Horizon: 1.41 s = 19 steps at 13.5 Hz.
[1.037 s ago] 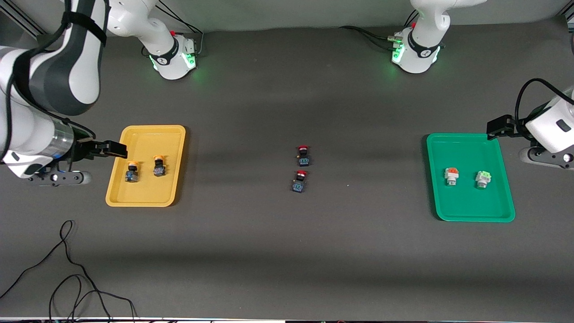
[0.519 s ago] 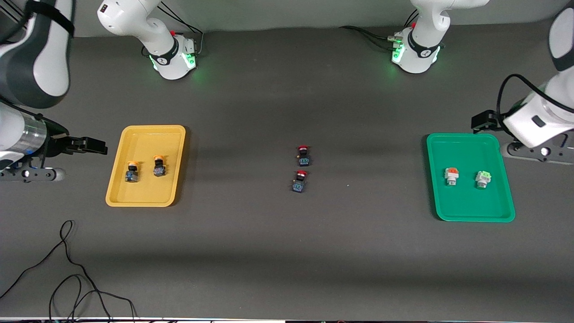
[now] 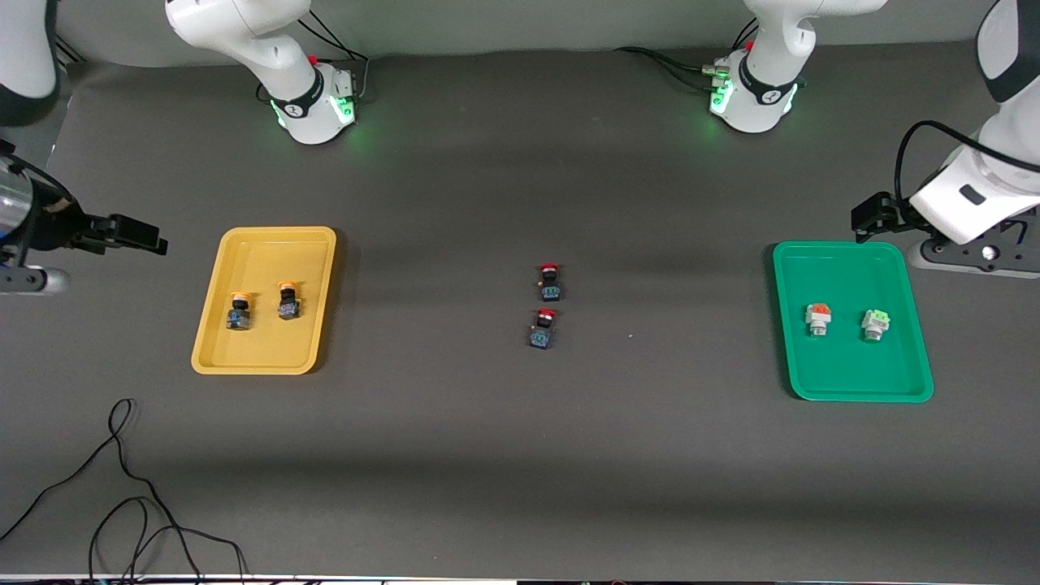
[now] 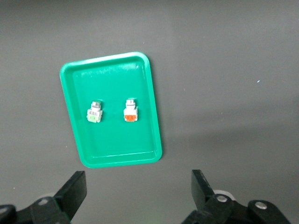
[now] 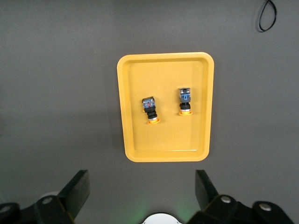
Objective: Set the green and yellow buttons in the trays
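Note:
The yellow tray lies toward the right arm's end of the table and holds two yellow-capped black buttons. The right wrist view shows the tray and both buttons. The green tray lies toward the left arm's end and holds an orange-capped white button and a green-capped white button. The left wrist view shows them too. My right gripper is open and empty, up over bare table beside the yellow tray. My left gripper is open and empty beside the green tray.
Two red-capped black buttons sit on the table's middle. A loose black cable lies near the front edge toward the right arm's end. The arm bases stand along the table's back edge.
The left gripper has moved slightly inward, and the right one has drawn away toward its end of the table; the right one left the yellow tray's edge. The buttons have not moved.

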Available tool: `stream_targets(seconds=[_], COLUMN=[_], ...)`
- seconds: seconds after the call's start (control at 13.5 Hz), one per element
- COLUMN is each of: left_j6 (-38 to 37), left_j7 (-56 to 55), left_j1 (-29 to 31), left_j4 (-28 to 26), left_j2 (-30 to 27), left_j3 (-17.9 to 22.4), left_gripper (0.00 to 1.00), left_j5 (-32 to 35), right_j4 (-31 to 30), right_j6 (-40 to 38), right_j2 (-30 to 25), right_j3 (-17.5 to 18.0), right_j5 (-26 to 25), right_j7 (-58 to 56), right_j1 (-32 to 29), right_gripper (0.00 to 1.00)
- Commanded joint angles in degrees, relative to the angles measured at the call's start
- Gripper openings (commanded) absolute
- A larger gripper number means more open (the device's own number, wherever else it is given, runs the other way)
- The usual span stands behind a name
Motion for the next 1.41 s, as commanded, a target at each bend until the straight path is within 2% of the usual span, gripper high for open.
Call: stream_targets(seconds=[0.0,0.15,0.44,0.59,1.33], left_j6=[-0.5,-2.4,-3.6,-3.5,-4.8], left_j7=[-0.4,-0.8,-0.2,-0.2,-0.3], left_j1=[-1.5,-1.3,-0.7,-0.9,-0.7], left_j4=[1.8,2.1,2.4,2.4,2.2], left_j2=[0.6,1.8,2.3,2.3,2.4], left_j3=[0.7,0.7,0.7,0.7,0.7], left_gripper=[1.0,1.0,1.0,1.0,1.0], left_j5=[-0.2,-0.2,-0.2,-0.2,0.0], right_j4=[-2.0,-2.0,-1.8,-1.4,-1.0], right_j6=[0.2,0.2,0.8,1.2,1.0], right_j2=[-2.7,-3.5,-3.6,-3.2,-3.0], right_j3=[9.9,14.6,14.4,14.6,14.4], right_j5=[-1.3,-1.4,-1.9,-3.9,-3.5], right_j7=[1.5,1.1,1.1,1.1,0.9], right_j1=[-11.1,-16.8,-16.8,-16.7,-16.0], right_gripper=[1.0,1.0,1.0,1.0,1.0])
